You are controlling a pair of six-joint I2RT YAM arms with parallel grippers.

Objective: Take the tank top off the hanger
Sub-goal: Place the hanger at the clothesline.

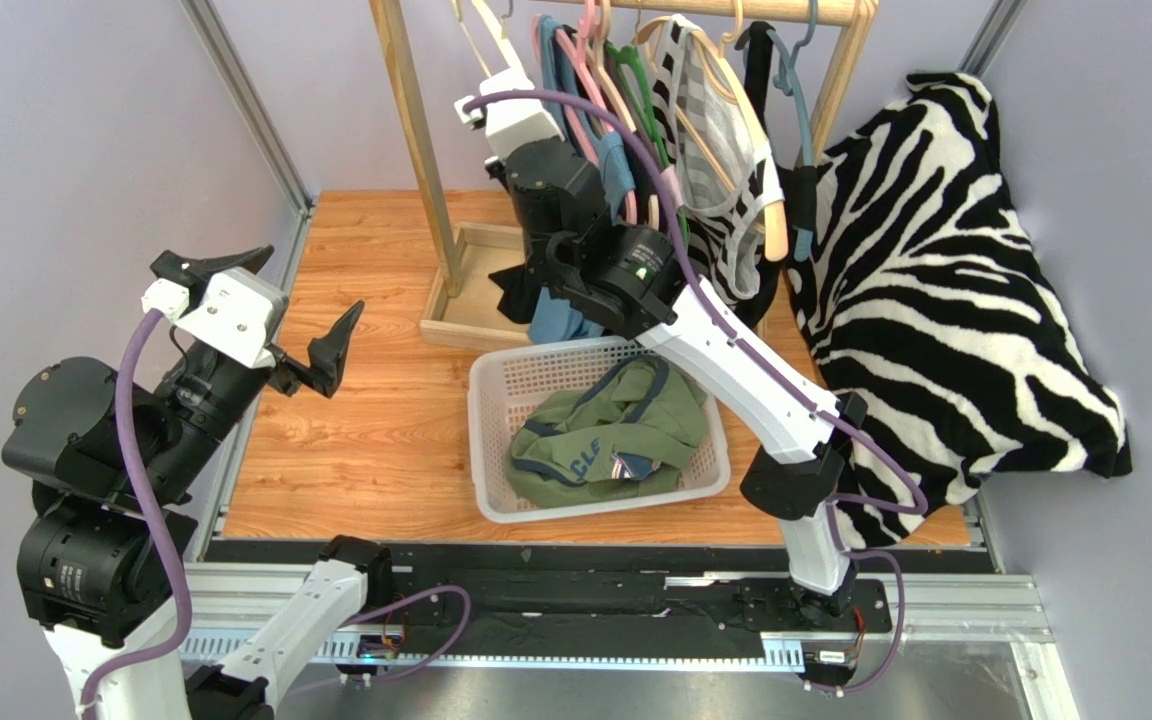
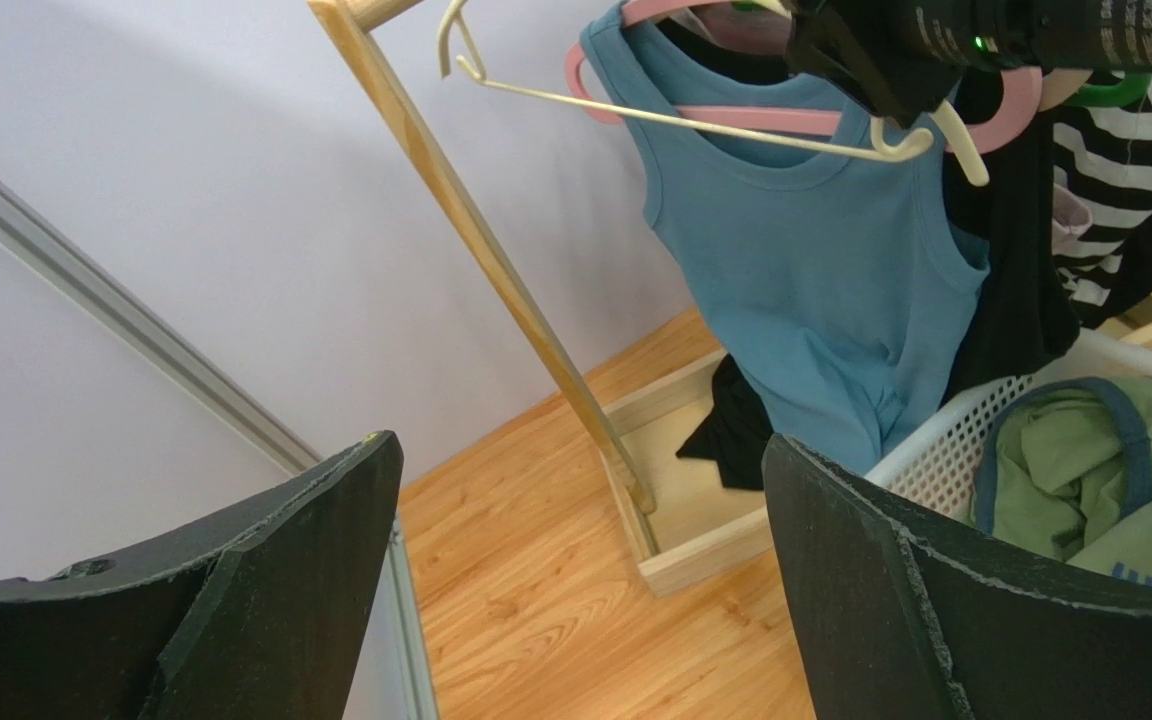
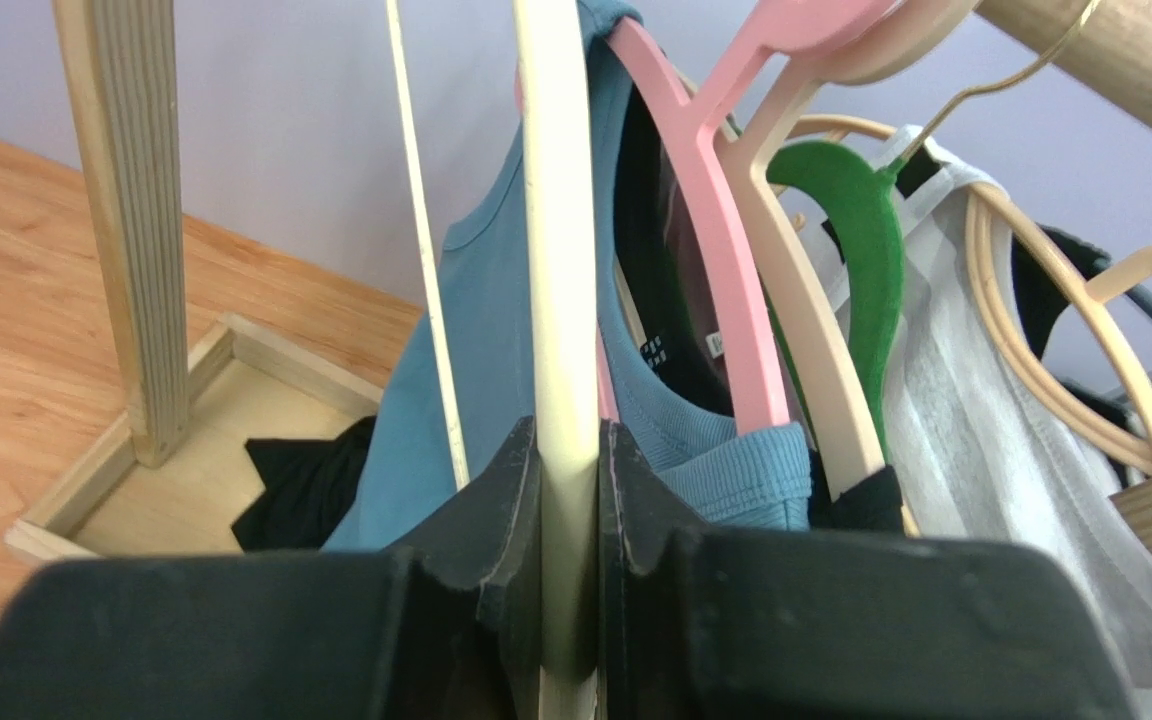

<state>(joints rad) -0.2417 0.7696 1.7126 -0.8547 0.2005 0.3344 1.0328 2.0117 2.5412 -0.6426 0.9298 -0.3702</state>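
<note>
Right wrist view: right gripper [image 3: 570, 495] is clamped on the thin bar of a bare cream hanger [image 3: 555, 225]. Blue tank top [image 2: 823, 285] is seen hanging on the pink hanger [image 3: 717, 255] just beside it, on the wooden rack [image 1: 417, 135]. Left gripper [image 1: 304, 285] is recorded fully spread and empty above the left side of the table [image 1: 372, 435], well apart from the rack. Green garment [image 1: 597, 435] is noted lying in the white basket [image 1: 492, 450].
</note>
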